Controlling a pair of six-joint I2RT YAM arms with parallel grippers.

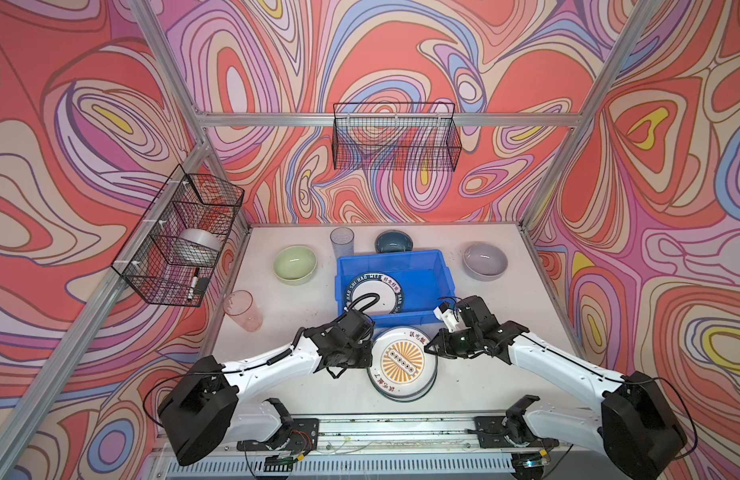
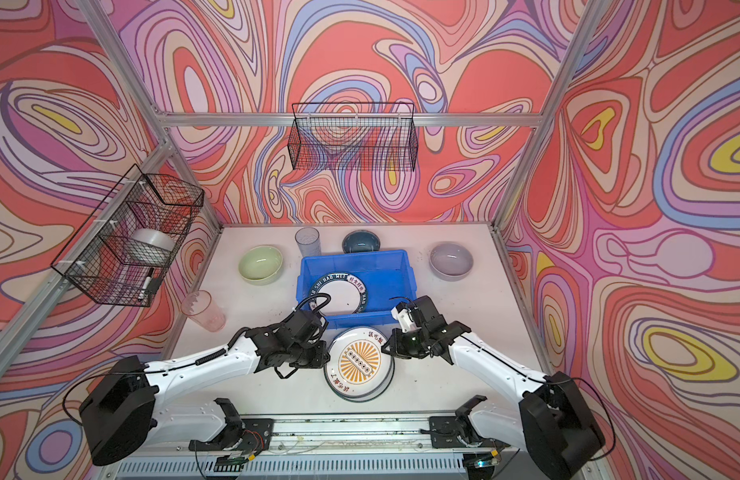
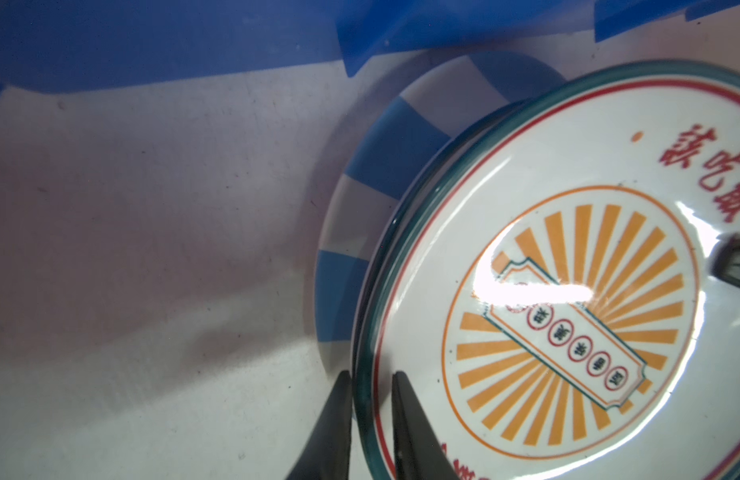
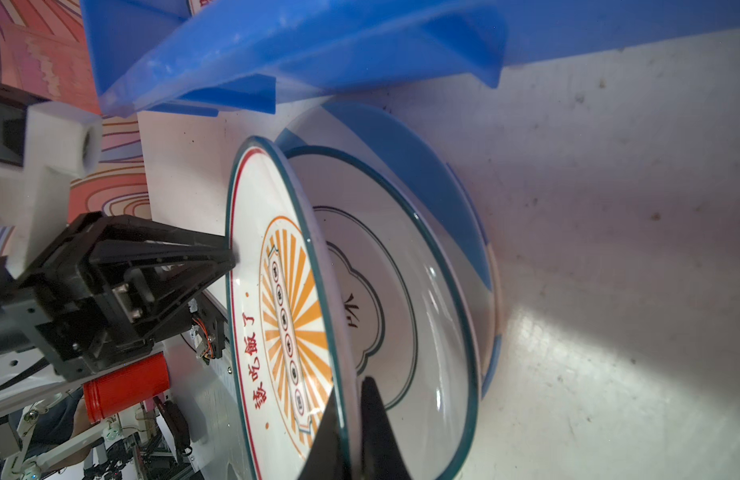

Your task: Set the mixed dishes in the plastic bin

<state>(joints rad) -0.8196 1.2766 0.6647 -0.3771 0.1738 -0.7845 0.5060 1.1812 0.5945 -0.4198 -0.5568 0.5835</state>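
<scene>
Right jaws are clamped on the rim of the orange sunburst plate [image 4: 276, 299], which stands tilted off the teal-rimmed plate [image 4: 405, 291] beneath it. Left jaws straddle the opposite rim; I cannot tell whether they bite. The stack, with the blue-striped plate [image 3: 360, 199] lowest, sits on the table [image 1: 505, 324] just in front of the blue bin [image 1: 391, 252]. The bin holds one dark-rimmed plate [image 1: 374, 297].

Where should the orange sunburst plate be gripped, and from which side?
Grip the orange sunburst plate by its thin rim, coming in from the right side with one finger above, one beneath. It is broad and shallow, so only the edge fits a gripper. The right gripper pinches it so, that edge raised off the green-rimmed plate beneath.
</scene>
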